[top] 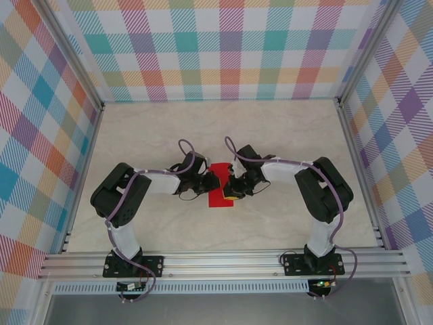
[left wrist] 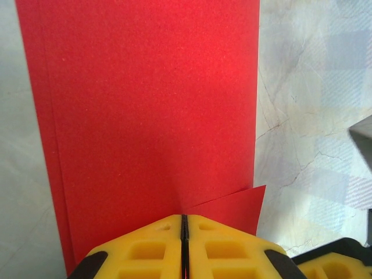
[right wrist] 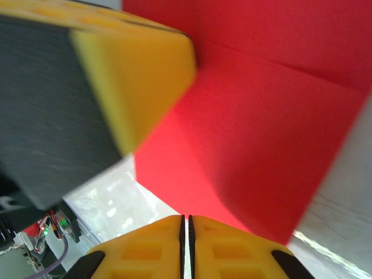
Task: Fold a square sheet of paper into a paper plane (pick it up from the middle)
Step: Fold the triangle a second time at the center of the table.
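The red sheet of paper (top: 218,198) lies mid-table between both arms, folded into a layered rectangle rather than a pointed paper plane. In the left wrist view the paper (left wrist: 145,104) runs away from the jaws, with a small loose flap (left wrist: 238,206) lifting at the right. My left gripper (left wrist: 184,218) is shut with its tips at the paper's middle, and a crease starts there; from above it (top: 206,183) sits at the paper's left side. My right gripper (right wrist: 186,220) (top: 231,187) stands at the paper's (right wrist: 250,128) right edge, jaws together with only a hairline slit and nothing seen between them.
The marble-patterned tabletop (top: 284,135) is walled by checked panels (top: 223,47) at the back and sides. An aluminium rail (top: 223,261) runs along the near edge. The left gripper's yellow finger (right wrist: 133,75) looms close in the right wrist view.
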